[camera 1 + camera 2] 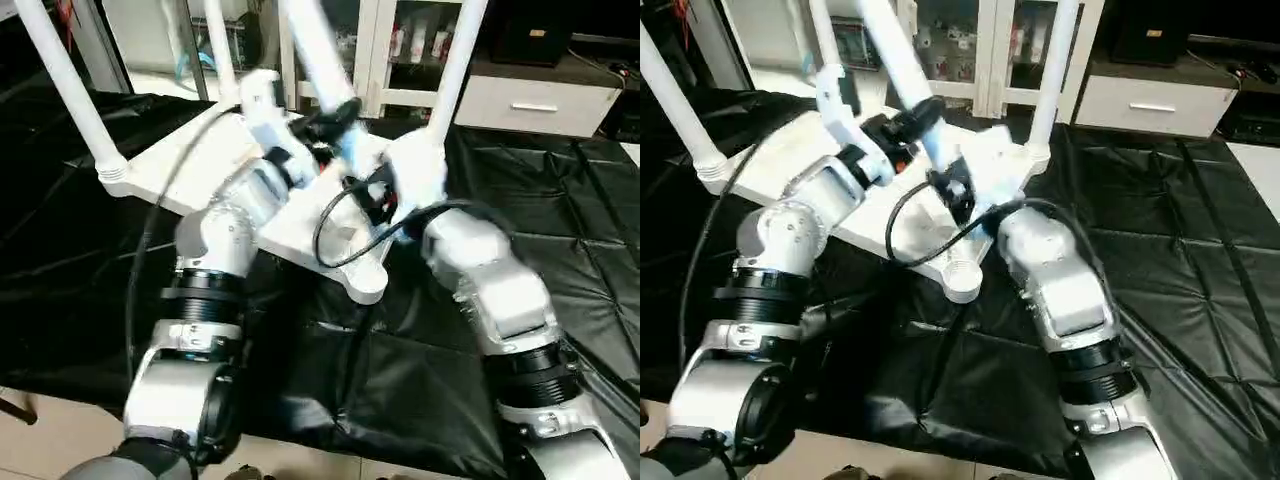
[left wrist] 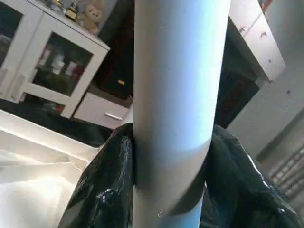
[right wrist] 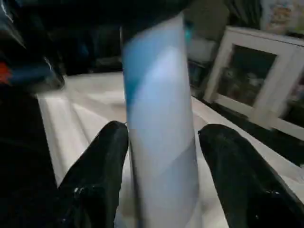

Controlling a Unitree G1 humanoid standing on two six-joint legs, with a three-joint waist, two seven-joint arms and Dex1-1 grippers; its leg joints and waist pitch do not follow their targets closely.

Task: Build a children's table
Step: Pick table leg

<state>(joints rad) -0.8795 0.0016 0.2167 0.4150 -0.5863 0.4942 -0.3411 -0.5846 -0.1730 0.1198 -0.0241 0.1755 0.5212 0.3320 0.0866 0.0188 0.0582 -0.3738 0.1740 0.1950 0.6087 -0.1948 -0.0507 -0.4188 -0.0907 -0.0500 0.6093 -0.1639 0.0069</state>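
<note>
Fourth leg point(image 1: 902, 70) leaning over the upturned tabletop point(image 1: 790, 165) on the black-covered table point(image 1: 1200, 250), long axis tilted up and away, not yet plumb. Left claw point(image 2: 168, 180) clamped on its shaft. Right claw point(image 3: 161, 180) lower down, straddling it with a sliver of gap, so loose; empty near-corner socket point(image 1: 962, 278) just below both.

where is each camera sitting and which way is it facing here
Left eye view: on the head, facing forward and down at the upturned tabletop on black sheeting; both silver forearms show.
Right eye view: beside it, same scene slightly shifted; one corner socket stands without a leg.
Left wrist view: on the left wrist, along the left tool, whose fingers press the loose leg.
Right wrist view: on the right wrist, along the right tool, its fingers flanking that leg with a gap.
Shared: all four show the loose leg.
</note>
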